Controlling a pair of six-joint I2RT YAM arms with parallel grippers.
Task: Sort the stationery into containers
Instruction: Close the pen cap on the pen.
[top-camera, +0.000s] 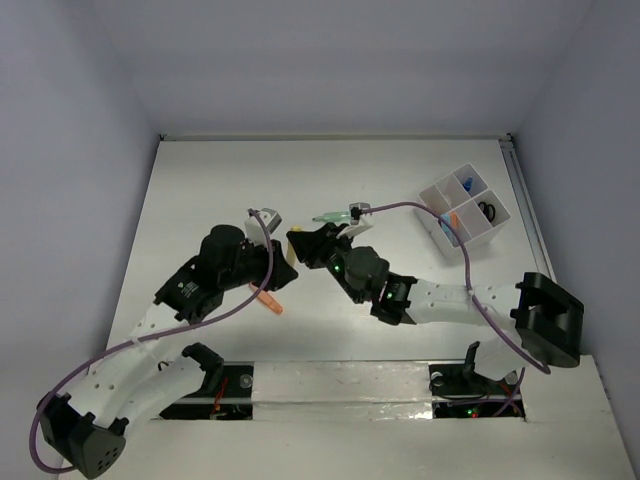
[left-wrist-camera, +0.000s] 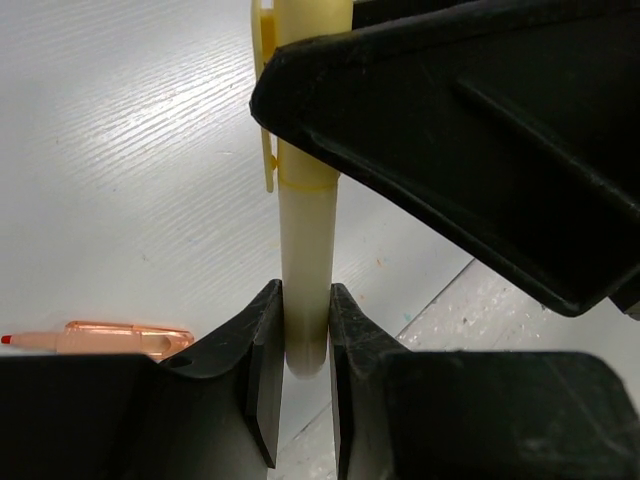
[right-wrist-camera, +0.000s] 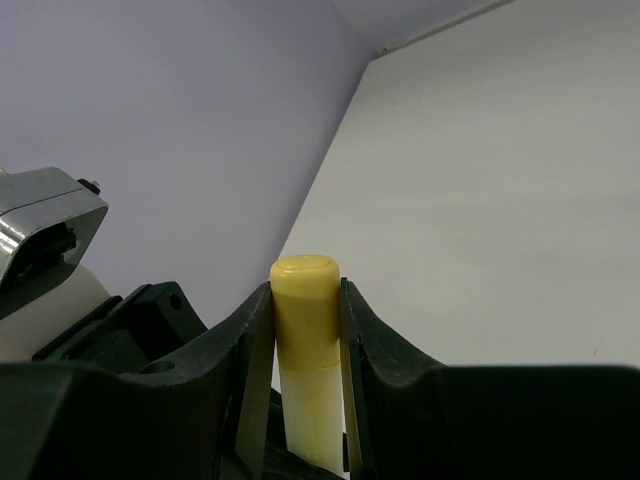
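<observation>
A pale yellow highlighter (left-wrist-camera: 305, 240) with a yellow cap (right-wrist-camera: 304, 295) is held at both ends above the table. My left gripper (left-wrist-camera: 305, 335) is shut on its plain body end. My right gripper (right-wrist-camera: 305, 315) is shut on its capped end. In the top view the two grippers meet mid-table, the left gripper (top-camera: 281, 264) beside the right gripper (top-camera: 300, 246), and they hide most of the highlighter. An orange pen (top-camera: 268, 299) lies on the table below the left gripper and also shows in the left wrist view (left-wrist-camera: 105, 338). The divided white tray (top-camera: 497, 226) stands at the far right.
A green pen (top-camera: 333, 216) lies just beyond the right gripper. The tray holds a blue piece (top-camera: 467, 184), a black ring (top-camera: 488, 210) and an orange and blue piece (top-camera: 452, 222). Walls close in the table on three sides.
</observation>
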